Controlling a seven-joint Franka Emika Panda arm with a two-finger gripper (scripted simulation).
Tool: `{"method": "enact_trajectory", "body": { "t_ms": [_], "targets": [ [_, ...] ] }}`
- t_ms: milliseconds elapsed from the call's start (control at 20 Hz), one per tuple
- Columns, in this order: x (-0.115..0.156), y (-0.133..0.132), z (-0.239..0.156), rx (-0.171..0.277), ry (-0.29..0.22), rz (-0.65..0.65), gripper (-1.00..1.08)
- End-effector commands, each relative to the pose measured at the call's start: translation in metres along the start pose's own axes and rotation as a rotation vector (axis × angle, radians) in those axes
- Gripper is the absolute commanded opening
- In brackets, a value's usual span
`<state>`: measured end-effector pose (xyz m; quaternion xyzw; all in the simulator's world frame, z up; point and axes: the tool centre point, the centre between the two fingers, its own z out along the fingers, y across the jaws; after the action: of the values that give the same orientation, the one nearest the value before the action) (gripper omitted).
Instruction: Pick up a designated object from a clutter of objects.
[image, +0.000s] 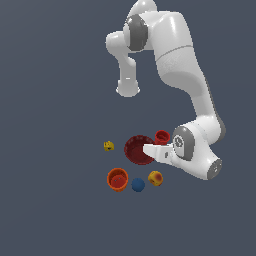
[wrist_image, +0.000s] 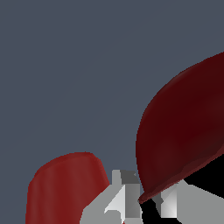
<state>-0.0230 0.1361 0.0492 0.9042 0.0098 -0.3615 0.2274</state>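
Observation:
The designated object, a wide dark-red bowl (image: 137, 149) with a ribbed rim, is tipped so that its inside faces the exterior camera. My gripper (image: 149, 150) comes at it from the exterior view's right and is shut on its rim. In the wrist view the bowl (wrist_image: 183, 127) fills one side, and its edge runs down between the two grey fingers (wrist_image: 117, 204) of the gripper (wrist_image: 147, 199). The rest of the clutter of objects lies around it. The small red cup (image: 162, 136) stands right behind my hand and also shows close by in the wrist view, red cup (wrist_image: 65, 188).
An orange cup (image: 118, 179), a blue ball (image: 138, 185) and a yellow-red ball (image: 155, 178) sit in a row in front of the bowl. A tiny yellow block (image: 108, 146) lies at the exterior view's left. The robot's base (image: 128, 89) stands behind.

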Motion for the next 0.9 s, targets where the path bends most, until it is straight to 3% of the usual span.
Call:
{"method": "enact_trajectory", "body": {
  "t_ms": [0, 450, 850],
  "targets": [
    [0.0, 0.0, 0.002, -0.001, -0.003, 0.0, -1.0],
    [-0.008, 0.006, -0.002, 0.0, 0.0, 0.0, -1.0],
    [-0.038, 0.03, -0.011, 0.0, 0.0, 0.0, -1.0]
  ]
}}
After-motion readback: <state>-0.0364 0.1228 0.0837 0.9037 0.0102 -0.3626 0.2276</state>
